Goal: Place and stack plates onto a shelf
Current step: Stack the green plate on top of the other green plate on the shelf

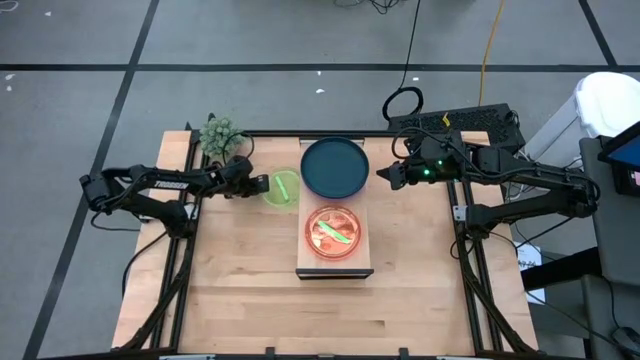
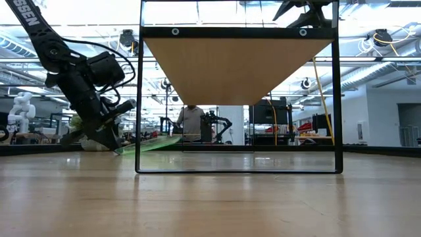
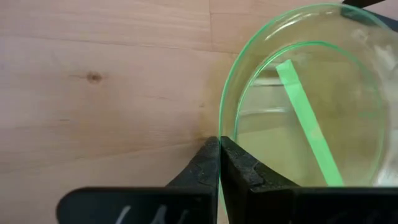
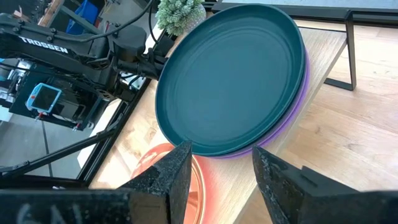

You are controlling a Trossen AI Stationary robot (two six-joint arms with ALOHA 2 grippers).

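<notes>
Left claw (image 1: pixel 256 184) is pinched tight on rim of neon green plate (image 1: pixel 283 188), w/ plate tilted off worktop (image 1: pixel 250 300) just left of shelf (image 1: pixel 335 268). Right claw (image 4: pixel 216 163) is parted, holding nothing, near teal plate (image 1: pixel 335 166), which sits on purple plate (image 4: pixel 292 109). Pink plate (image 1: pixel 334 231) lies on shelf.
</notes>
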